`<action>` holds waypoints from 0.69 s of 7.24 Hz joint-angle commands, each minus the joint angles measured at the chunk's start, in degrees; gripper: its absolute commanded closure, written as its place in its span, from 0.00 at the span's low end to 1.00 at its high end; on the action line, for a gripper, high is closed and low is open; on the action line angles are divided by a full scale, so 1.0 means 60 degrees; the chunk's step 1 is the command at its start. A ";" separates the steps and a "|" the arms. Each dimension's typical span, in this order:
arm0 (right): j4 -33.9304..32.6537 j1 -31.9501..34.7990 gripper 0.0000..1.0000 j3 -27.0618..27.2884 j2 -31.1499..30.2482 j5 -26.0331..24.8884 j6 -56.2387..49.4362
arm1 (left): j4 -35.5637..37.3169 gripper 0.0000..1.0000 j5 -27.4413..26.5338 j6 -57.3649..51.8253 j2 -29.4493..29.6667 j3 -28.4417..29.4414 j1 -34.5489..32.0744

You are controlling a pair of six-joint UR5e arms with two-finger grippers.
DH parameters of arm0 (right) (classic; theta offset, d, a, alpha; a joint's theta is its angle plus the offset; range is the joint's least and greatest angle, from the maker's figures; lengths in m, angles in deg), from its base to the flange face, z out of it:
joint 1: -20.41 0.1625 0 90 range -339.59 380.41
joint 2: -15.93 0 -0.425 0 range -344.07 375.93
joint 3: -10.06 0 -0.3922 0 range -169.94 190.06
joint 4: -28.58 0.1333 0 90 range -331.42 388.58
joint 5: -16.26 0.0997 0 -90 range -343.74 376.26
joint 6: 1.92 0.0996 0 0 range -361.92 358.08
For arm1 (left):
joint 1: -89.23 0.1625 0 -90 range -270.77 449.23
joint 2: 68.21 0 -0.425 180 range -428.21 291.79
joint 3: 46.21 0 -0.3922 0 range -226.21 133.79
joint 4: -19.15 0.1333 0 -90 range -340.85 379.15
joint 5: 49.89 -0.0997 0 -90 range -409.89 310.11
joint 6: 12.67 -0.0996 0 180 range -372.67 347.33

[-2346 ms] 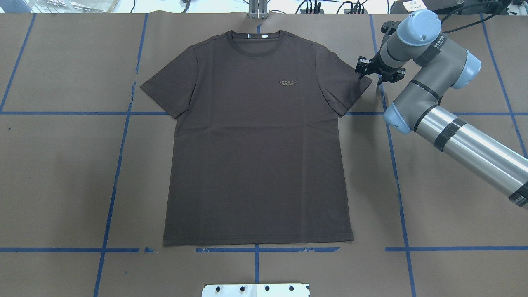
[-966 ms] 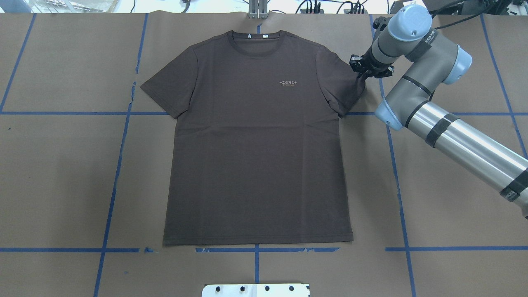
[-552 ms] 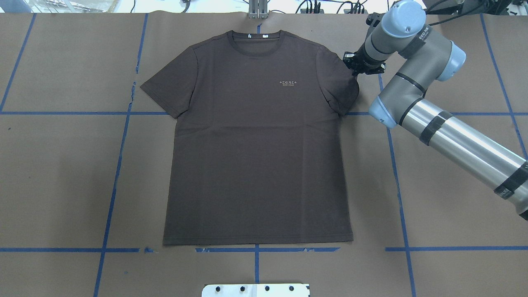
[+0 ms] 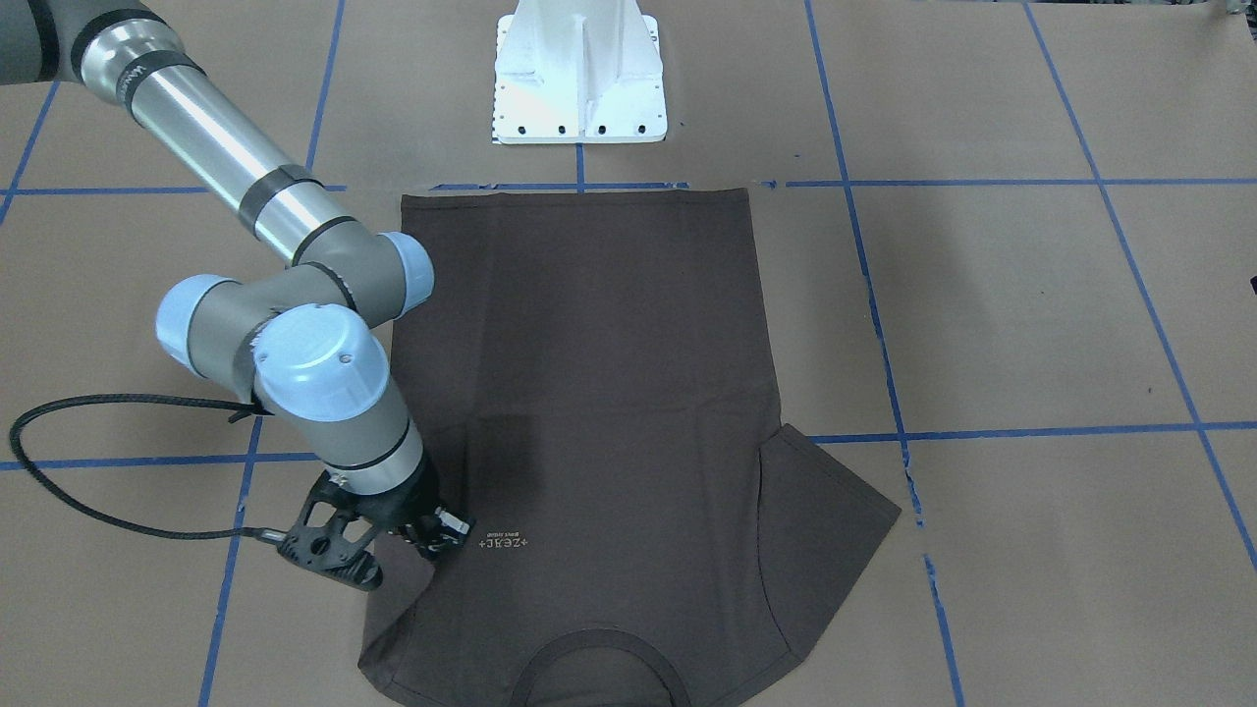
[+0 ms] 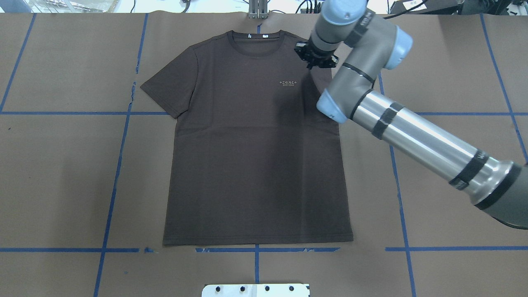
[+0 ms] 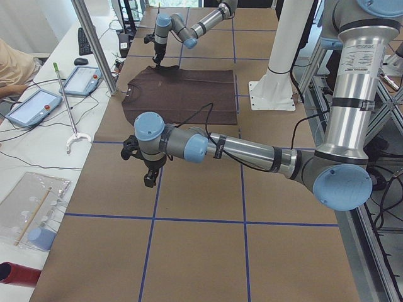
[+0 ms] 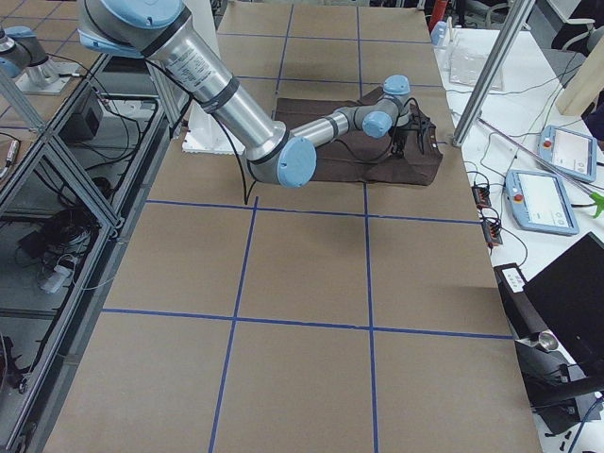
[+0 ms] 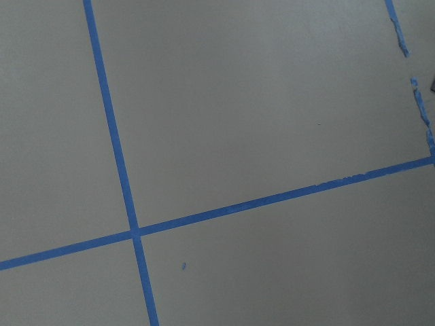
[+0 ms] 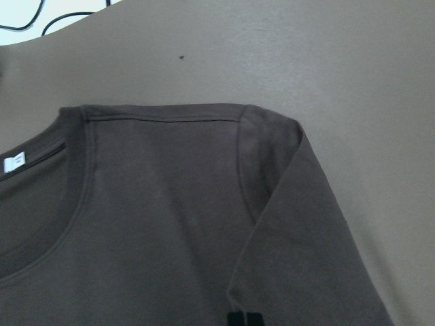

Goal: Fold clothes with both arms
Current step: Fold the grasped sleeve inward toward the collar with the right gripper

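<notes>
Brown T-shirt (image 5: 255,156) is lying flat, front up, on the desk (image 5: 62,165). My right claw (image 5: 315,61) is pinched on one sleeve (image 9: 306,224), which is doubled in over the chest. Meanwhile the left claw (image 6: 149,180) hangs over bare desk, and I can't tell if it's spread. Looks like thin cotton: light, floppy, zero stiffness. I'd grab hems and seams, where it's thicker.

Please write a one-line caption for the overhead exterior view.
Right gripper holds one sleeve of the T-shirt folded inward, beside the chest lettering.
</notes>
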 commanded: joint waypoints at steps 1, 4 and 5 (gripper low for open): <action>-0.0052 -0.0481 0.81 -0.0429 0.0599 -0.0703 0.0413 | -0.0007 0.00 -0.0003 0.0027 -0.0039 -0.0181 0.0000; 0.0140 -0.0877 0.00 0.0646 0.0527 -0.0970 0.1433 | -0.1825 0.00 -0.0076 0.2065 0.0106 -0.0080 0.1032; -0.0150 -0.0921 0.00 0.1873 -0.0127 -0.0897 0.1568 | -0.3434 0.00 -0.0120 0.3499 0.0180 0.0284 0.1983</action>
